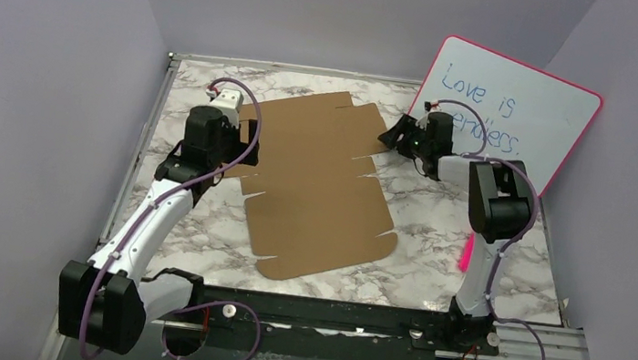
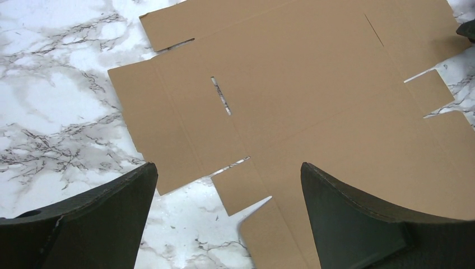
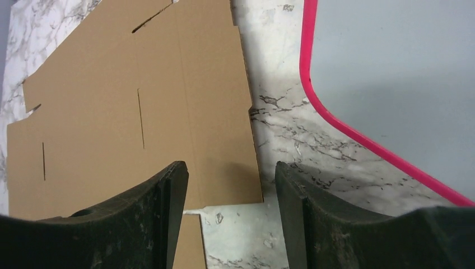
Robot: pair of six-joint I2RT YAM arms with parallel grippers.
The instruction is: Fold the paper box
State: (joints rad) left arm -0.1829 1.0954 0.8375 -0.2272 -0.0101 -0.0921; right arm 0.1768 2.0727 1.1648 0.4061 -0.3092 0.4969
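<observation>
— Lying flat and unfolded on the white marble worktop (image 1: 437, 236) is the plain brown die-cut cardboard paper box (image 1: 320, 180), every flap down.

— And the tools?

— The left tool (image 2: 227, 174) hangs above the sheet's left flaps, jaws spread wide, holding nothing. The right tool (image 3: 231, 168) is also parted and empty, straddling the sheet's far right edge.

— Room there?

— Tight. The pink-rimmed whiteboard (image 3: 392, 67) stands near, with only a strip of marble between rim and cardboard.

Left claw (image 2: 228, 171) gapes wide over the flat paper box (image 2: 302, 95).
</observation>
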